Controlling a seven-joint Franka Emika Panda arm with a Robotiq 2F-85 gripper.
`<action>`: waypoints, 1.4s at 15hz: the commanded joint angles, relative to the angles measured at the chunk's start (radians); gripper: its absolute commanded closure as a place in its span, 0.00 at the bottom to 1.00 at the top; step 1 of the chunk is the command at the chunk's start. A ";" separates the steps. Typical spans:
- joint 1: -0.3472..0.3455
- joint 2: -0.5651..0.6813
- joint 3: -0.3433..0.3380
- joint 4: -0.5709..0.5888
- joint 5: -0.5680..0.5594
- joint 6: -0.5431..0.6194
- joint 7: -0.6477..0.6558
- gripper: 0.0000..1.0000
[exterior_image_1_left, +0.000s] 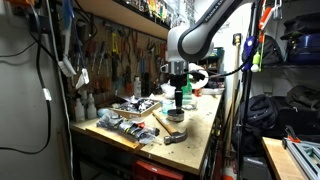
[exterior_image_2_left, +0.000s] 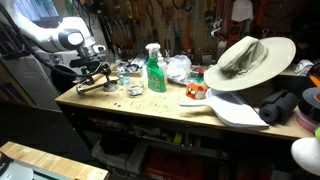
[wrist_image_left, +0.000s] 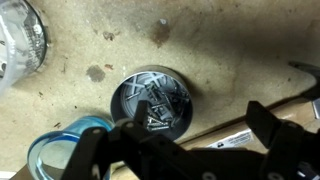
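1. Exterior view: tool (exterior_image_1_left: 177, 97) hangs just above a round tin (exterior_image_1_left: 174, 115) on the desk (exterior_image_1_left: 200, 128).
2. Exterior view: tool (exterior_image_2_left: 97, 76) sits low over the desk end, well apart from the spray bottle (exterior_image_2_left: 155, 70) and hat (exterior_image_2_left: 250, 60). The tin is under the tool.
3. Wrist view: tool (wrist_image_left: 180, 140) has its fingers apart and holds nothing. The tin (wrist_image_left: 152, 97), full of screws, lies just ahead, with a clear blue cup (wrist_image_left: 70, 124) beside it.

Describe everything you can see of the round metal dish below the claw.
The round metal dish is shallow, grey and shiny, with a raised rim. It sits flat on the wooden bench and holds a heap of small silver screws. The open claw hangs above it, hiding its near edge. A clear blue cup lies close beside it.
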 joint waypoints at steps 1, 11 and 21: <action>0.015 0.019 0.006 -0.004 -0.053 -0.003 0.004 0.00; 0.018 0.049 0.011 0.016 -0.069 0.021 0.014 0.66; 0.012 0.097 0.009 0.057 -0.070 0.020 0.009 0.76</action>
